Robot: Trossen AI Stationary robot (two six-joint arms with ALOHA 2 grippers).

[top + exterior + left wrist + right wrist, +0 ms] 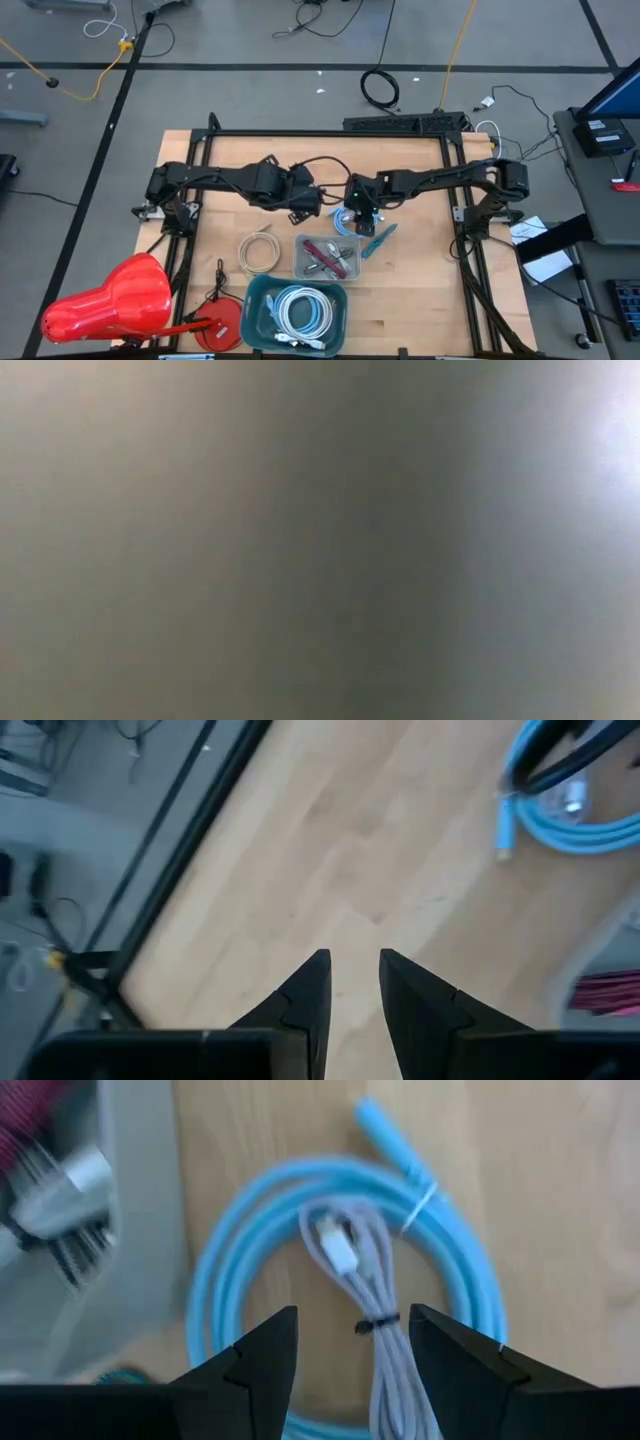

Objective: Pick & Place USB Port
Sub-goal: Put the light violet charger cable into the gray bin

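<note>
Right gripper [352, 1342] jaws apart, over grey USB cable [375, 1330] lying on the blue cable coil [225, 1260] beside the clear bin [325, 258]. Left gripper [352, 982] slightly parted above bare table [330, 850], empty. Low view wholly blurred.

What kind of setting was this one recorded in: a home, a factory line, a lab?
Most likely a robotics lab or workshop: a wooden table inside a black metal frame, loose cables on a grey taped floor, and sorting bins, like the teal bin, holding coiled cables.
</note>
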